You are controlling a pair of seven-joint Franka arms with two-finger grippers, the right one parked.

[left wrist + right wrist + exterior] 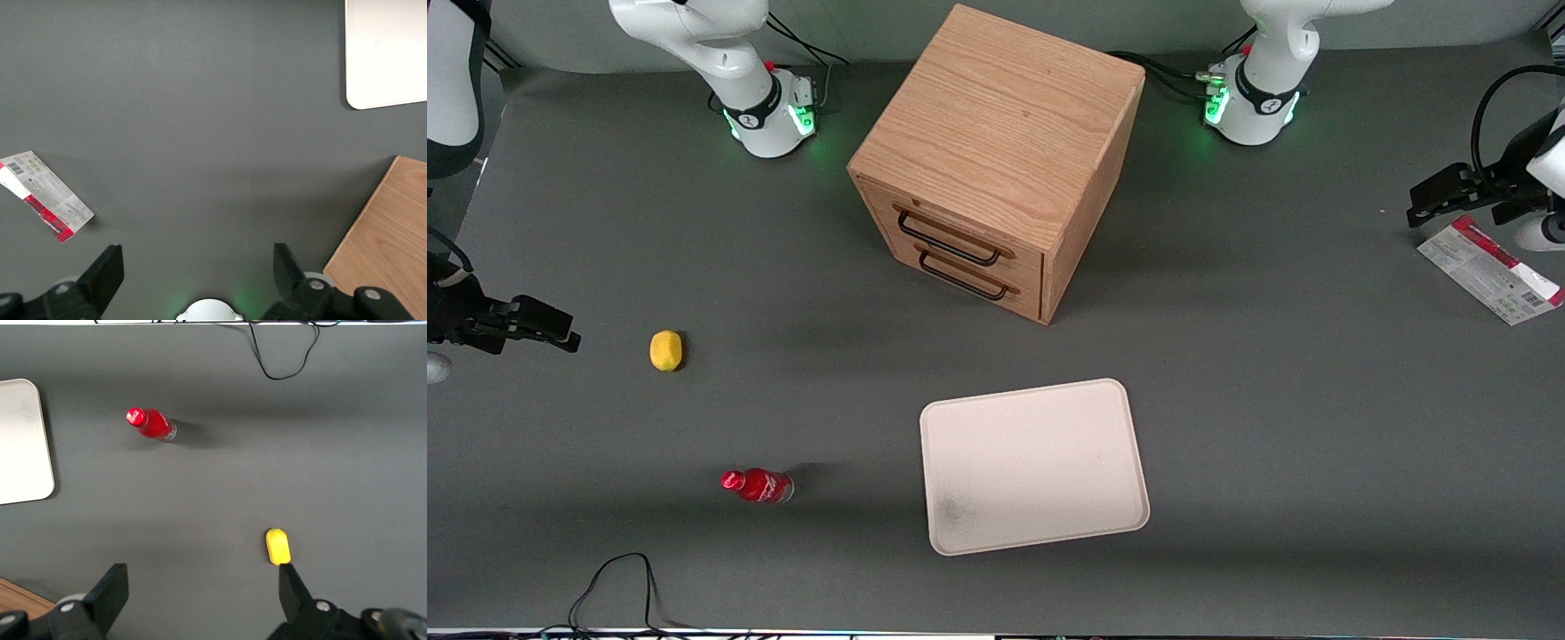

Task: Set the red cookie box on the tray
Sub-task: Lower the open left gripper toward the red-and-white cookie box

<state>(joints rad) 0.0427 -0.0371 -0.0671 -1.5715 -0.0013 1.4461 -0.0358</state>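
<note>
Working arm's end effector (193, 267) hangs above bare dark grey desk (1316, 400) at the working arm's end, fingers (107, 267) spread wide, nothing between them. In the front view it (1436, 197) sits just beside the box and slightly farther from the camera.

Flat thin mostly white cookie box with red band along one long edge and pale printed barcode face (1489, 269) lies flat on the desk, printed face up, at the extreme working-arm end, well apart from the large cream-white rectangular tray with rounded corners (1034, 466). Tray lies nearer the front camera, in front of the light oak two-drawer wooden cabinet (996, 160). Tray looks bare apart from a faint grey smudge.

Step in hand, as I judge it: approach and grasp. Not yet begun; no contact.

Orientation: the box's long axis runs diagonally across the desk. In the front view one short end points toward the end effector, the other toward the desk edge and nearer the camera. The wrist view shows the same carton (45, 195) skewed to the finger line.

To do it well: centre over the carton, turn the wrist so the fingers straddle the short width across the long edges, and descend fully, since the carton is very thin. Risk: pads skating off a low edge.
</note>
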